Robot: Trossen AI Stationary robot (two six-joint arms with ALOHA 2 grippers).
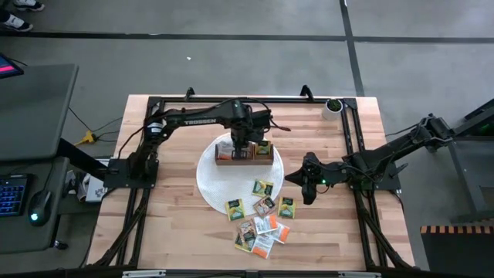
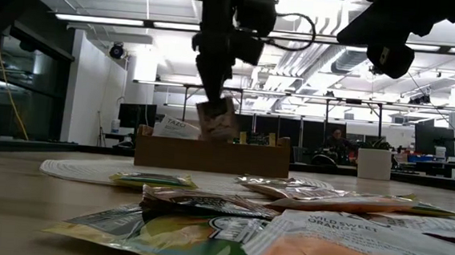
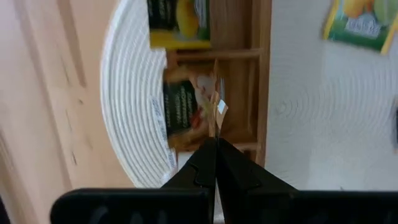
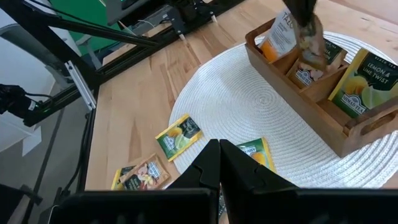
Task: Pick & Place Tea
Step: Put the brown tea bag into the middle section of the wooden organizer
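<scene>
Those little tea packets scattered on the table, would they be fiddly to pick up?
Probably. The loose tea packets lie flat and overlapping on the table, so edges look hard to catch. The packet held by the left gripper hangs tilted, suggesting it is light and floppy.

Tea packets point(image 1: 262, 216) scattered on table point(image 1: 170, 224)

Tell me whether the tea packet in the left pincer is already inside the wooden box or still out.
Partly in: the shut left pincer holds the brown paper tea packet upright, its lower edge dipping into the brown wooden box's middle compartment.

Packets point(image 1: 261, 220) crowd front, bare wood point(image 1: 170, 224) left
</scene>
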